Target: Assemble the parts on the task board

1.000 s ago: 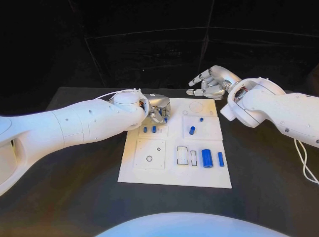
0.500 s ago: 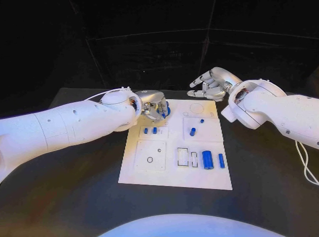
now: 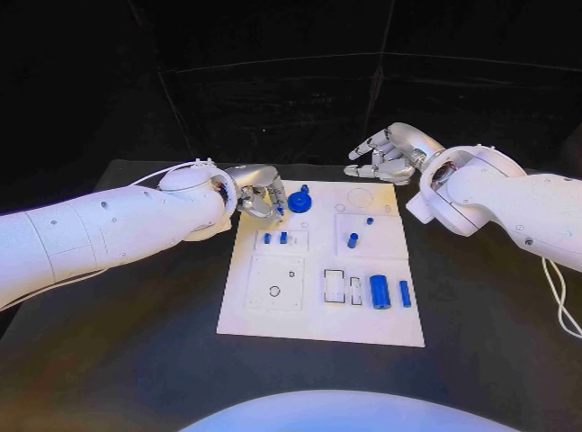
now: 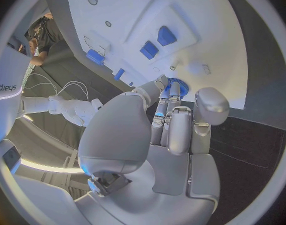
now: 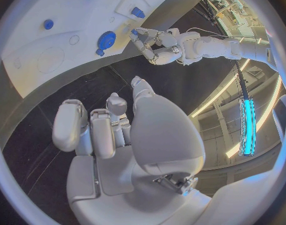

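One white board lies on one black tabletop. Blue parts number eight: one round gear, two small blocks side by side, one short peg, one tiny peg, one thick cylinder, one thin bar and one small piece at the left hand's fingertips. Two hands are over it.

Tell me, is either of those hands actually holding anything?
Left hand touches a small blue piece with its fingertips; a grip cannot be told. Right hand holds nothing.
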